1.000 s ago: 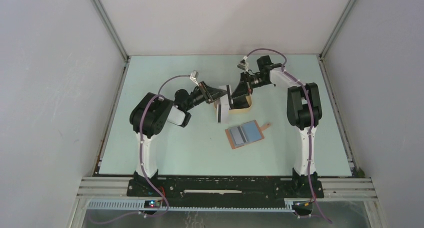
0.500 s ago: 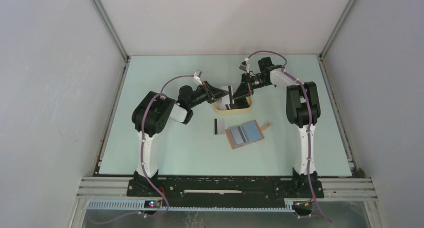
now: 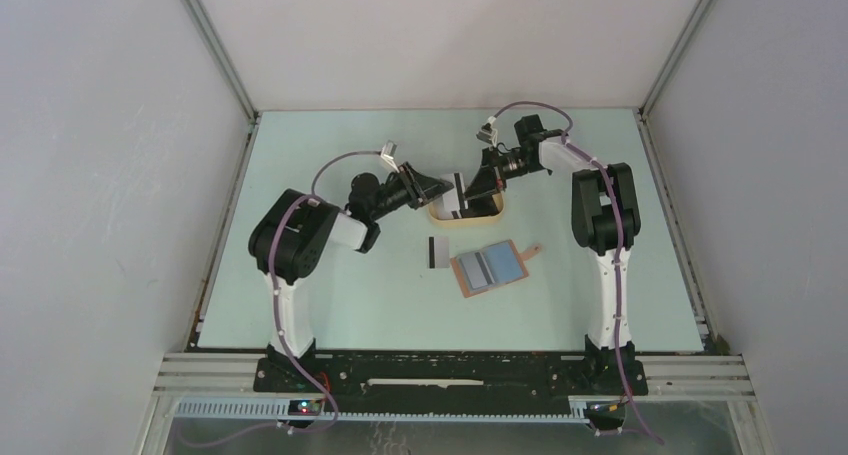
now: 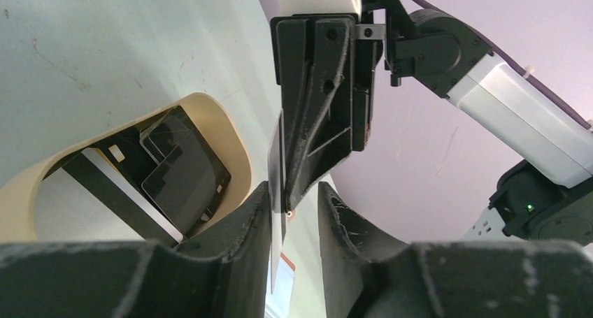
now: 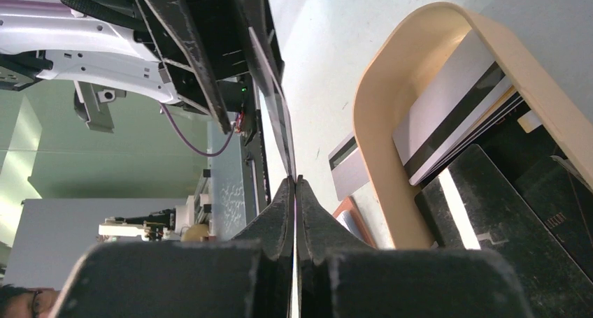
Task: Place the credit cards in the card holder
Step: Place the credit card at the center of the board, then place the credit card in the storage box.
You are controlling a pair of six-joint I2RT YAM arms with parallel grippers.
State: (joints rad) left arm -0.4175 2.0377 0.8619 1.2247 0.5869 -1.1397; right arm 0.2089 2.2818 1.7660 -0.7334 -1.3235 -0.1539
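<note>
Over the tray [image 3: 466, 222], right gripper [image 5: 294, 182] clamps a credit card [image 5: 275, 108], tip-to-tip with the parted left gripper [image 4: 292, 206].

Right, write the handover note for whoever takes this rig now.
Right claw: shut on a card, held on edge by the tray.
Left claw: open, straddling that card's free end, not gripping.
More cards lie in the tray.
A loose card lies flat, left of the open wallet.
Done: one card in the wallet.
Left: get the held card, the loose card and the tray's cards into the wallet.
</note>
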